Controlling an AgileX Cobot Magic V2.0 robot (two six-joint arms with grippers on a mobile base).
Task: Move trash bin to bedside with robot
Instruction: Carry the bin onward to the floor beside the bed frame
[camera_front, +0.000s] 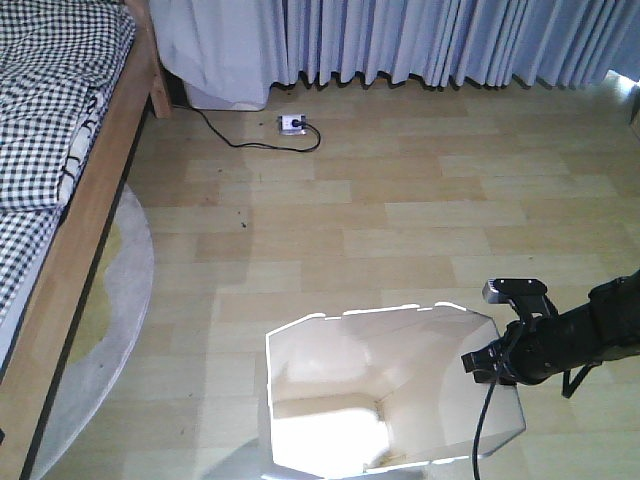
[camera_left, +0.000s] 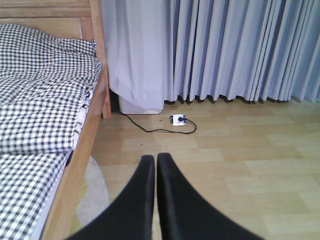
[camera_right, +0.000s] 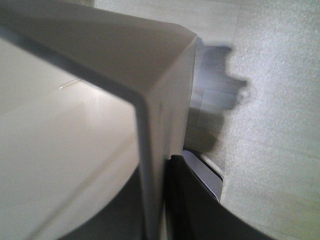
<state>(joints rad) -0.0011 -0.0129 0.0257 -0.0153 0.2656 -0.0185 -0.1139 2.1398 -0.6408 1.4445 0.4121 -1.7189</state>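
**Operator:** How far along am I?

**Spotter:** Early, I judge. Take the bed frame (camera_front: 95, 170) as your mark. It runs down the left edge of the front view under its checked bedding (camera_front: 40, 110), and nothing of yours touches it. Your left gripper (camera_left: 156, 162) looks along the side of that frame, its two black fingers pressed together on nothing.

**Operator:** And the bin?

**Spotter:** Right of the frame comes the pale rug (camera_front: 125, 290), then a broad stretch of bare wood floor (camera_front: 420, 210). Only after that comes the trash bin (camera_front: 400, 345), upright and well apart from the frame. It is not yet at the bedside. I cannot tell whether it is lifted or standing.

**Operator:** Do I have hold of it?

**Spotter:** It looks so. Your right gripper (camera_front: 497, 358) sits at the rim on the bin's side farthest from the frame. Your right wrist view shows the thin white wall pinched against a dark finger outside, and a dark shape behind the wall that I take for the other finger. So the grasp is done. What is left is the whole trip across to the frame, setting the bin down beside it, and letting go.
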